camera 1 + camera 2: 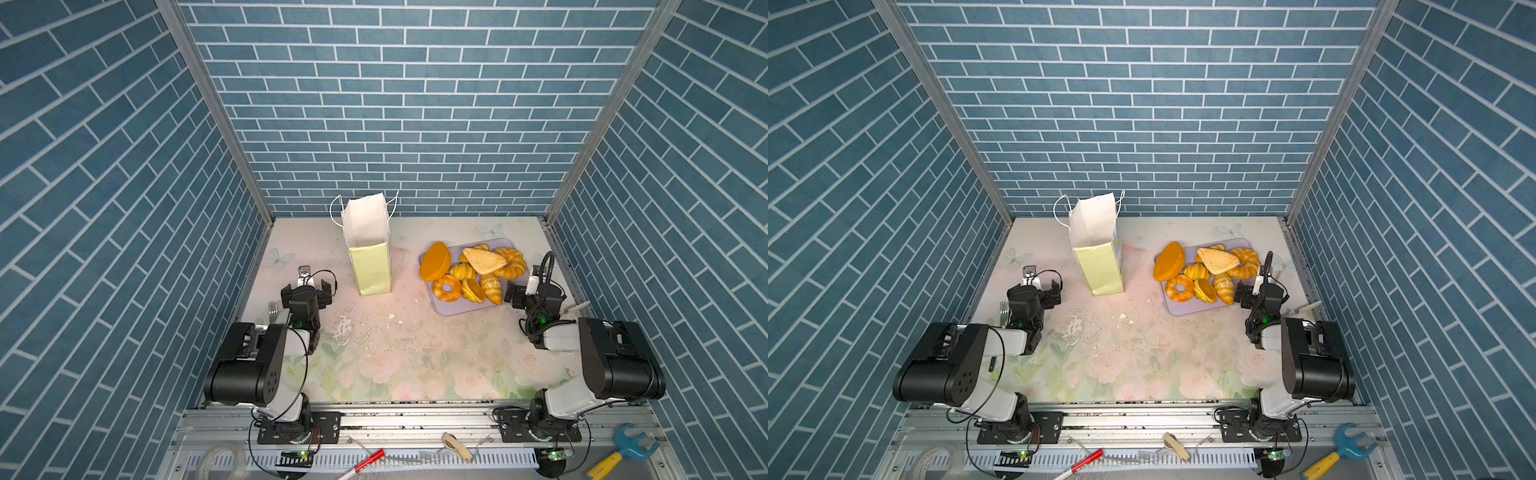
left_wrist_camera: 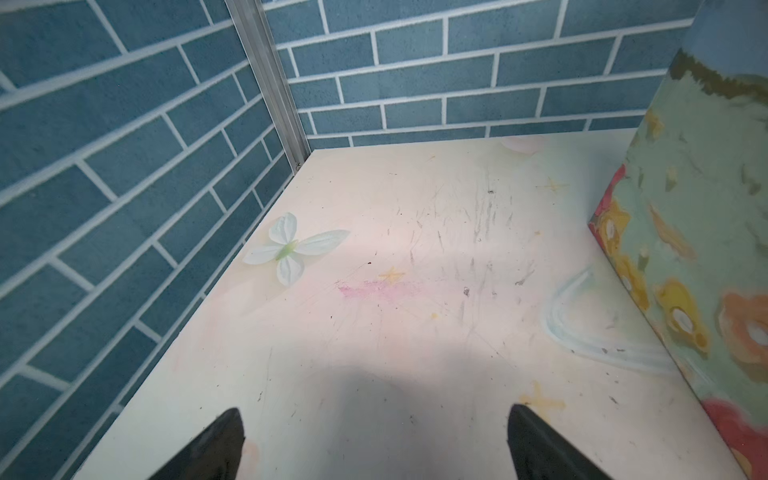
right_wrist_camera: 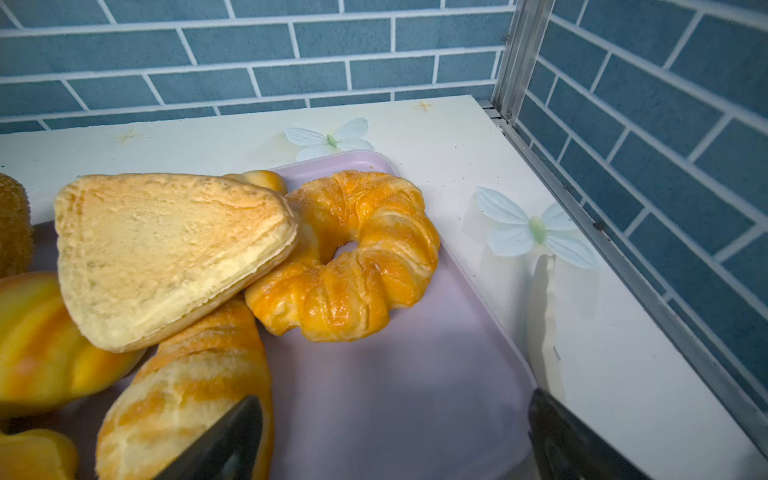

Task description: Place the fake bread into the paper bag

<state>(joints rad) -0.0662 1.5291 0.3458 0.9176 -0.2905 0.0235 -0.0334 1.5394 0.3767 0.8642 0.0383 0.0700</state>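
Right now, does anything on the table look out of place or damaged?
Yes. The table cover is chipped and peeling near the middle, with white flakes loose on it. A stray fork lies at its left edge. The disc bun stands tilted at the tray rim.

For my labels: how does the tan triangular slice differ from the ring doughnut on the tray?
The triangular slice is matte tan; the ring doughnut is glossy orange. The slice is a solid wedge; the doughnut is round with a hole. The slice rests atop other pastries; the doughnut lies at the tray's edge. Both are fake bread.
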